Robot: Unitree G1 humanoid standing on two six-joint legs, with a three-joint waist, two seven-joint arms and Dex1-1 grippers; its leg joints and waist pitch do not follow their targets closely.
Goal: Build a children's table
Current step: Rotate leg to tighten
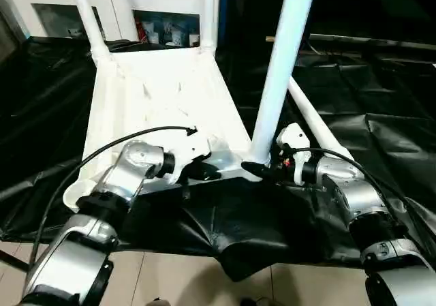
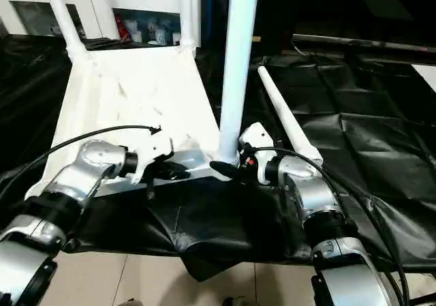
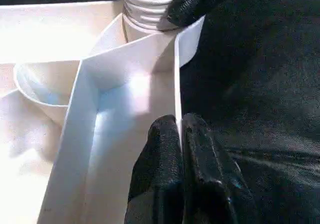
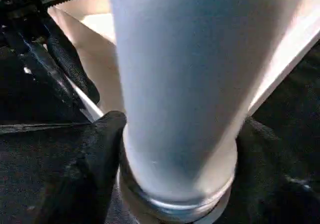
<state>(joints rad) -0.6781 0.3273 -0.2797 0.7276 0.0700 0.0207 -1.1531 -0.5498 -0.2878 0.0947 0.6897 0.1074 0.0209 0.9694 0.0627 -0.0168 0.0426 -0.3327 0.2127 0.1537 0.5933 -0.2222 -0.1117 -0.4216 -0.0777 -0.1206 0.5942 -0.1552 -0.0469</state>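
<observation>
Nearest to me, my two silver forearms reach in over the black sheet (image 1: 225, 231) that covers the work table. The left gripper (image 1: 197, 167) sits at the near edge of the upturned white tabletop (image 1: 163, 95). From the left wrist view I can see its fingers (image 3: 165, 159) pressed together on the thin near rim wall of the tabletop, one finger on each side of it.

Just to the right of that, the right gripper (image 1: 262, 167) is at the tabletop's near right corner, around the base of the standing leg (image 1: 279, 67). In the right wrist view its fingers (image 4: 97, 154) stand apart, one on either side of the leg's foot, where the tube meets the round corner socket (image 4: 175, 204). I cannot tell whether both fingers are pressing the tube or only lying beside it.

The tabletop lies underside up on the black sheet, ribs showing, its near edge toward me and its far edge toward the white cabinet (image 1: 122, 6). The leg at the near right corner rises upright out of the top of the picture. Beside that corner, a loose leg (image 1: 317, 125) lies flat on the sheet, angled away to the right.

At the far edge, two more legs stand in their sockets: one at the far left corner (image 1: 87, 16), tilted slightly, and one at the far right corner (image 1: 209, 13).
</observation>
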